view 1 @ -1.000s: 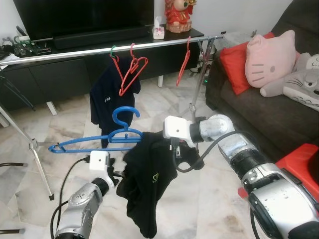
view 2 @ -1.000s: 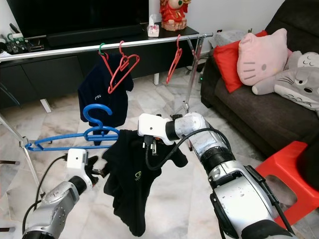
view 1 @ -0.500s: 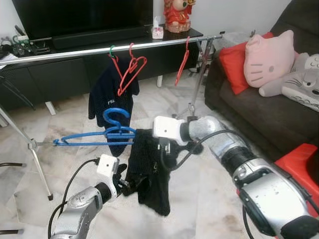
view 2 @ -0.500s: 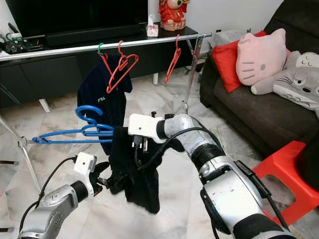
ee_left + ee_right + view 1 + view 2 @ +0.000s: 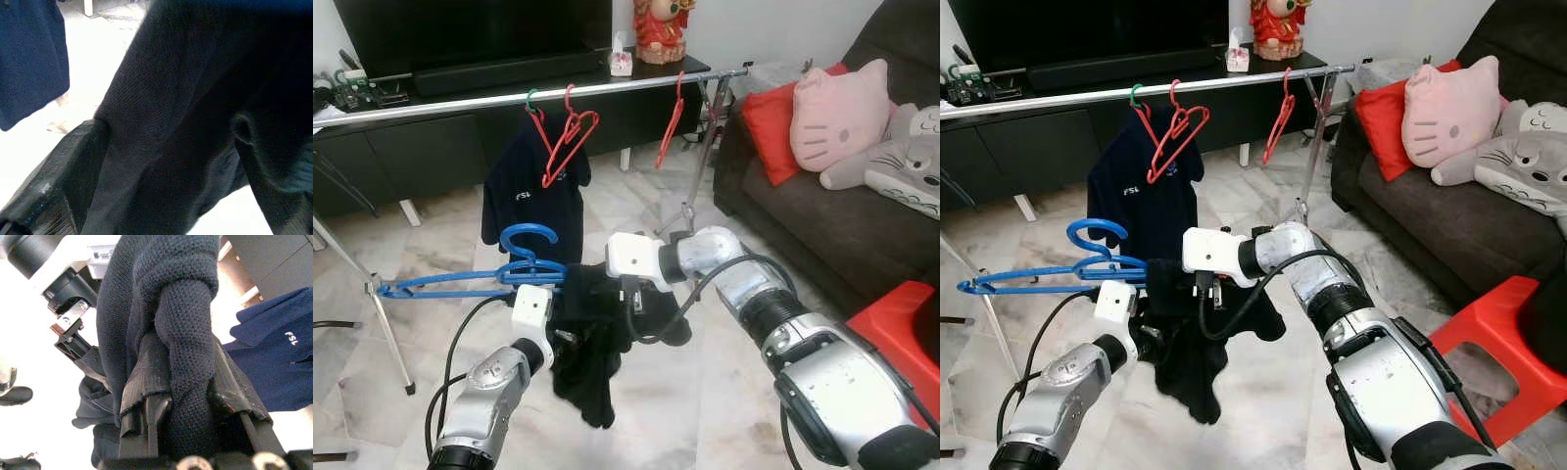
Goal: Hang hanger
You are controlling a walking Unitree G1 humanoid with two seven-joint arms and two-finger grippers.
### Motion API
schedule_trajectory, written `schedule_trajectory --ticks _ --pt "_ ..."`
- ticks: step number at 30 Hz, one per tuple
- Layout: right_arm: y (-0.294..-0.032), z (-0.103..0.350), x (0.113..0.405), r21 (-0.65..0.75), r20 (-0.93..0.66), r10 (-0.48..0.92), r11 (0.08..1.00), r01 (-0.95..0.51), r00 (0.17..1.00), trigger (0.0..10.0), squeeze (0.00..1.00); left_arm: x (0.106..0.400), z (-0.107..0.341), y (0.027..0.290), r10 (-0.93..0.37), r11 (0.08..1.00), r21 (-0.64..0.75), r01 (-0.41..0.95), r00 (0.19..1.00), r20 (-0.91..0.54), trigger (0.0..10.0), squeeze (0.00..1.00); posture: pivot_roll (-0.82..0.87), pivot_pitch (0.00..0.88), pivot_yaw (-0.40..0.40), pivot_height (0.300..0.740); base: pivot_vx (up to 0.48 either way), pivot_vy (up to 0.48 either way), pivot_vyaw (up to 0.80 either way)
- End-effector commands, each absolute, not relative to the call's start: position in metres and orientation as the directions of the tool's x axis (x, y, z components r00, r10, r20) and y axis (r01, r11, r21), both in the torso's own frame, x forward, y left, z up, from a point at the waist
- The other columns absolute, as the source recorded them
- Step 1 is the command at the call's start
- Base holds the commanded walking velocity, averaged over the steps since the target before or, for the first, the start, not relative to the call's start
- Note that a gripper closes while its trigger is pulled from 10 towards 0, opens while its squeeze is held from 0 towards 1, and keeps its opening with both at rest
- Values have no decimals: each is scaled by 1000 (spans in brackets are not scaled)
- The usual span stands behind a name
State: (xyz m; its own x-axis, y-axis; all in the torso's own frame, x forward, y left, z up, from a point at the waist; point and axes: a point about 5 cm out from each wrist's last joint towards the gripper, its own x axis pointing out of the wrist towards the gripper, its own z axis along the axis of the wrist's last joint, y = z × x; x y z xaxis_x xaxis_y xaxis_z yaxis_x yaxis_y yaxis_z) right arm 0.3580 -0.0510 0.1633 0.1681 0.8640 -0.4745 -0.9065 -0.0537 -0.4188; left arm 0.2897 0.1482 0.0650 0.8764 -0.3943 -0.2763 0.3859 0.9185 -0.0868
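White letters "FSL" read on the navy shirt (image 5: 274, 357), just past the right arm's jaws in the right wrist view; from the head views, on that same shirt hanging from the rail, they look like "FSL" but too small to be sure. Nothing else here can be read.

The blue hanger (image 5: 480, 279) has been carried leftward, and its long arm now reaches nearly to the left rack leg (image 5: 386, 328). The black shirt (image 5: 592, 348) — earlier hanging long and spread — has been gathered into a shorter bunch. The left gripper (image 5: 566, 338) is close under the right gripper (image 5: 628, 305), both pressed into the cloth.
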Motion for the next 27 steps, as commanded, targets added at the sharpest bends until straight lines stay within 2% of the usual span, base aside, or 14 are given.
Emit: schedule_trajectory --ticks 1,6,15,18,27 --pt "-50 176 359 -448 -432 888 -62 -892 155 10000 0 287 56 152 -385 915 -13 404 860 -335 10000 0 -88 0 -45 740 0 0 0" --pt "-50 176 359 -455 -429 888 -56 -889 164 10000 0 279 46 166 -361 905 71 420 844 -397 10000 0 -87 0 -37 740 0 0 0" --pt "-50 175 358 -457 -433 888 -66 -887 158 10000 0 264 42 181 -370 890 99 444 834 -410 10000 0 -86 0 -35 740 0 0 0" --pt "-51 174 358 -458 -436 886 -69 -886 157 10000 0 257 39 180 -414 868 83 490 805 -424 10000 0 -85 0 -35 740 0 0 0" --pt "-51 175 358 -458 -439 885 -71 -886 156 10000 0 257 37 174 -427 851 113 514 799 -423 10000 0 -86 0 -38 740 0 0 0"
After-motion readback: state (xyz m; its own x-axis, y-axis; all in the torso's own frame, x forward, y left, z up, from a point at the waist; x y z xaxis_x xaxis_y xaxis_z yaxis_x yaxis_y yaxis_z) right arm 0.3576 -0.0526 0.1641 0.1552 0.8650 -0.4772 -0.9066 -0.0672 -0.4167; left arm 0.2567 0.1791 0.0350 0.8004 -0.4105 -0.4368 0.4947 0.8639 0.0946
